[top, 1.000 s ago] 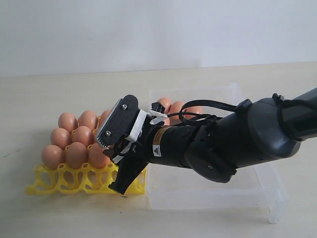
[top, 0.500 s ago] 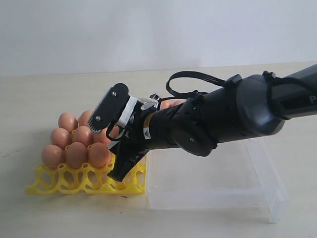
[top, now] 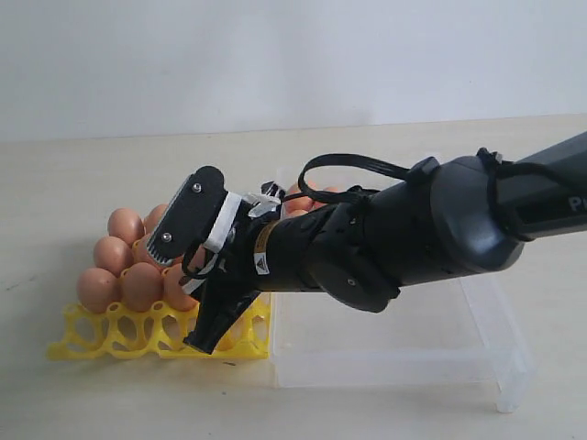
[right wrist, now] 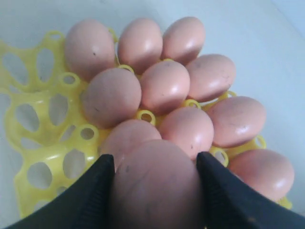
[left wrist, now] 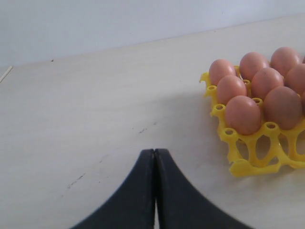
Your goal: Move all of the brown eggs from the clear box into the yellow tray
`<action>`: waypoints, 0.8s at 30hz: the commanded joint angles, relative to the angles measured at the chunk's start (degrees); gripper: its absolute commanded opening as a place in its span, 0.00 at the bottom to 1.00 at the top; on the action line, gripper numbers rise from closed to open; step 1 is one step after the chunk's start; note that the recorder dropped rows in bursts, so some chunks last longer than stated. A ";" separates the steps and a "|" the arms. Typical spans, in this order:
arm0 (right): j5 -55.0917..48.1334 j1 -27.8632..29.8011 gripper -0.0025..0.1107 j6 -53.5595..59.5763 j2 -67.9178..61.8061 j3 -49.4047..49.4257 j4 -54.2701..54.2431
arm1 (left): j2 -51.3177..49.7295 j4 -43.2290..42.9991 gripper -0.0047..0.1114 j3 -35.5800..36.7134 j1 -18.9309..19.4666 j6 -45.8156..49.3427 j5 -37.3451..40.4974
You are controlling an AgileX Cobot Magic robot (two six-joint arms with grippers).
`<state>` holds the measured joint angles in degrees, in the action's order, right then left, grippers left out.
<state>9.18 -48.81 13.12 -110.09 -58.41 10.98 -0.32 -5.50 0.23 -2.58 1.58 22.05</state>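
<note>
Holding: right gripper (right wrist: 155, 164) clamped on one brown egg (right wrist: 155, 191) over the yellow tray (top: 119, 337).
yellow tray: brown eggs (top: 142, 286) in the rear rows.
clear box (top: 385, 368): other eggs (top: 298, 200) at far end.
left gripper (left wrist: 155, 152): fingers together.

The right gripper (right wrist: 156, 160) gripped a brown egg (right wrist: 155, 191) between its two black fingers (right wrist: 86, 200), which pressed against it on both sides. Just beyond the fingertips, ten more brown eggs (right wrist: 164, 86) sat packed together in the yellow tray (right wrist: 50, 126). Bare lattice showed to one side of the pincer.
</note>
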 commanded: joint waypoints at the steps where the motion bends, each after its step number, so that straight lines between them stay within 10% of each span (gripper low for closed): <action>1: 4.51 -0.15 0.02 0.26 0.03 1.14 -0.06 | 0.32 0.06 0.04 -0.23 -0.28 -0.28 -0.35; 24: 3.62 -0.03 0.02 0.37 -3.32 1.48 -0.06 | 0.32 0.06 0.04 -0.23 -0.28 -0.28 -0.35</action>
<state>11.78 -48.91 13.25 -113.65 -57.18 10.95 -0.32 -5.50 0.23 -2.58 1.58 22.05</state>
